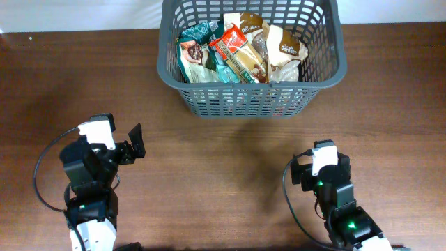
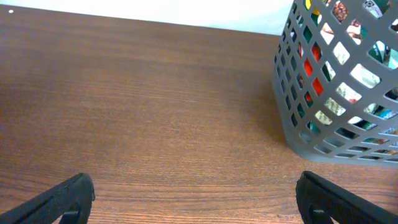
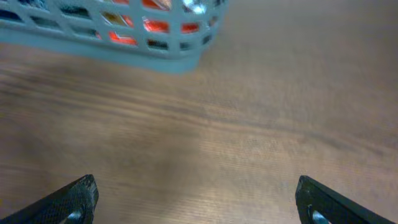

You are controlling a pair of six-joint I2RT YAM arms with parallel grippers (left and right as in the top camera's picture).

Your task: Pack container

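The left gripper (image 2: 196,200) is released: in its wrist view the two dark fingers stand far apart at the lower corners, with nothing but bare wood between them. It hovers well above the brown wood-grain tabletop (image 1: 223,181) at the near left. The right gripper (image 3: 198,204) is likewise spread wide and grasps nothing, its fingertips at the two lower corners of its own view above the same wood, at the near right of the tabletop. Both arms sit well apart from each other and well back from the container (image 1: 244,88), a large dark grey basket with lattice-slotted walls and a thick rim that stands at the far middle of the tabletop against the white background. From the left wrist it shows at the right edge, upright, with red, teal and pale colours visible through the slots. From the right wrist its lower wall shows at the upper left, blurred, with red showing through the openings. Seen from overhead, the basket holds several food packets crowded together and leaning on one another: a teal packet (image 1: 197,36) at the left, a red packet (image 1: 232,47) in the middle, and brown and cream packets (image 1: 284,46) toward the right. The print on them is too small to read.
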